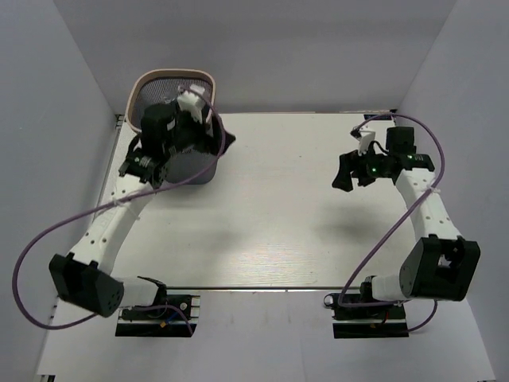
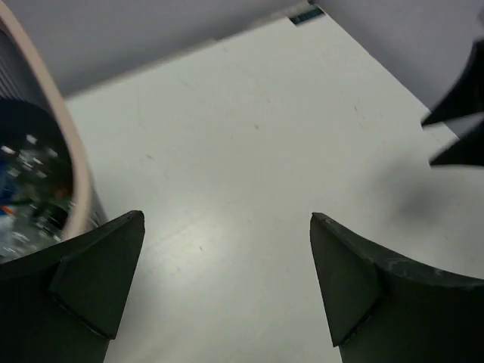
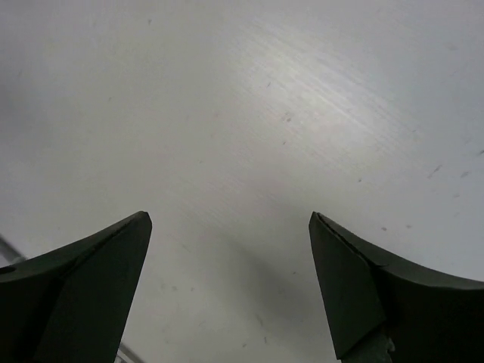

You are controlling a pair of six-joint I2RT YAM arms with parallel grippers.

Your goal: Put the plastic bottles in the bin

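Beige-rimmed mesh bin (image 1: 171,72) at upper left, plastic bottles (image 2: 26,197) blurred inside.
Left gripper (image 2: 227,227) gapes wide beside its rim, holding nothing, as suits a drop; right gripper (image 1: 347,170), equally wide and empty, hangs over the white table (image 1: 278,223) at right.

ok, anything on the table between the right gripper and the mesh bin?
Nothing: top view shows only bare white tabletop between the right gripper and the dark grey mesh bin with beige rim.
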